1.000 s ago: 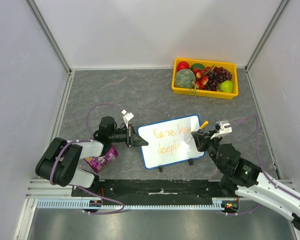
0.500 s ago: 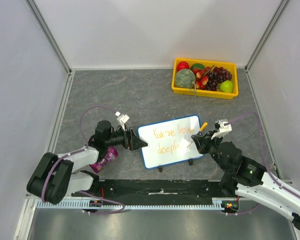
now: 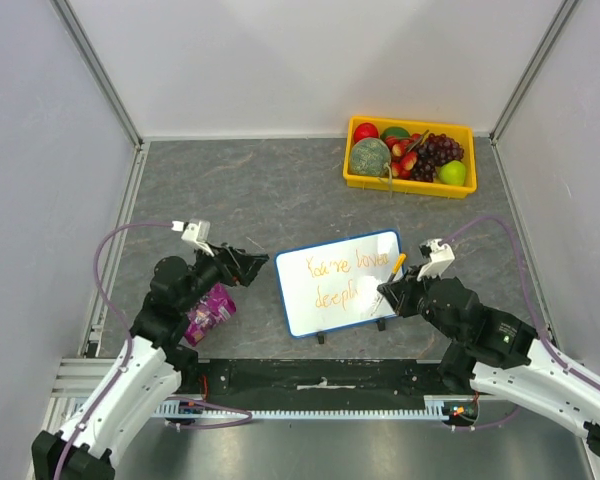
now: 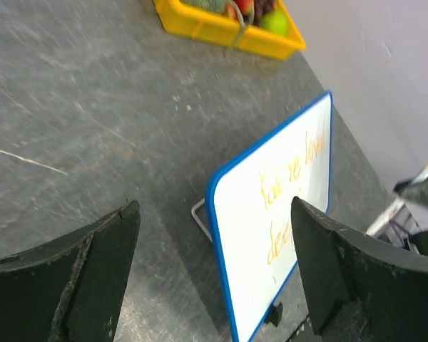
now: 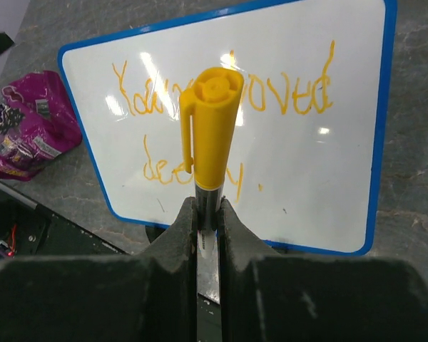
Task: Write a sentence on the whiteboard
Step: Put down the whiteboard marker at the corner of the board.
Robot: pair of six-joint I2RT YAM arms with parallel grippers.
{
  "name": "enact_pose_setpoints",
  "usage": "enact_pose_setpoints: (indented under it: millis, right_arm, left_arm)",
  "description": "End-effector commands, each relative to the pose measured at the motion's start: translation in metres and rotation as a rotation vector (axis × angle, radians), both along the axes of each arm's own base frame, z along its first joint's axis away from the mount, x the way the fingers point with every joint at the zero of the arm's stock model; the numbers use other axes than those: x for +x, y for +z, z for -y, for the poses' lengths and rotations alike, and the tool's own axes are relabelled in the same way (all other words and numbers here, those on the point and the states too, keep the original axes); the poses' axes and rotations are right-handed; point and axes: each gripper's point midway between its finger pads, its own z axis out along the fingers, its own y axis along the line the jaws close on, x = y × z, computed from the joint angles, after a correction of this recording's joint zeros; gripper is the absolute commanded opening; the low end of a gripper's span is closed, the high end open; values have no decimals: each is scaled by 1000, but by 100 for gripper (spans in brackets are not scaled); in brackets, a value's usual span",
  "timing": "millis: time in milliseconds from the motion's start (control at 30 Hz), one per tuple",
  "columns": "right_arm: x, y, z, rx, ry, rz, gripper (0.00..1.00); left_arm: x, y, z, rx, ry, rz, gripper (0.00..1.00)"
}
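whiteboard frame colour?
Blue, all round the whiteboard. It shows best in the right wrist view.

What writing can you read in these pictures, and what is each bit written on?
"You're loved": upper line of the orange sentence on the whiteboard, partly behind the yellow marker in the right wrist view.
"deeply": lower line, same board, last letters hard to make out.
Print on the purple packet: too small to read.
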Motion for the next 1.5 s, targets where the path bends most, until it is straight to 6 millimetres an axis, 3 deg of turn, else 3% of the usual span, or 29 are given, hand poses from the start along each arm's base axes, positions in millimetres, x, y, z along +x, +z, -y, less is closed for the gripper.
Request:
enact_pose_setpoints:
  millis: [0,167,400,567,700,933,1067,1200,1467]
  right_arm:
    - [-16,-14,-6,77,13,-120,0]
    - [-33,-46,-7,119,-5,-268,0]
    - [-56,-87,13,151,-88,-419,0]
    - [-58,-99,22,147,-134,-446,2]
    - [-52,-98,26,117,-174,-439,19]
    - [-39,-82,31,103,-230,-384,78]
    - [-31,-66,33,117,-241,-328,98]
    - [-24,-51,34,118,-233,-267,98]
    - [-7,-29,12,90,-149,-163,98]
  left_arm:
    - [6,23,-23,48,139,-17,91]
    - [7,46,-18,79,95,-8,91]
    - [14,49,-9,121,46,-16,91]
    - [15,50,-7,118,36,-15,91]
    - [16,49,-6,118,29,-18,91]
    - [16,47,-3,117,11,-23,91]
    - [14,45,0,113,-8,-28,91]
    - [12,46,4,93,-33,-12,92]
    - [10,46,9,72,-57,-27,93]
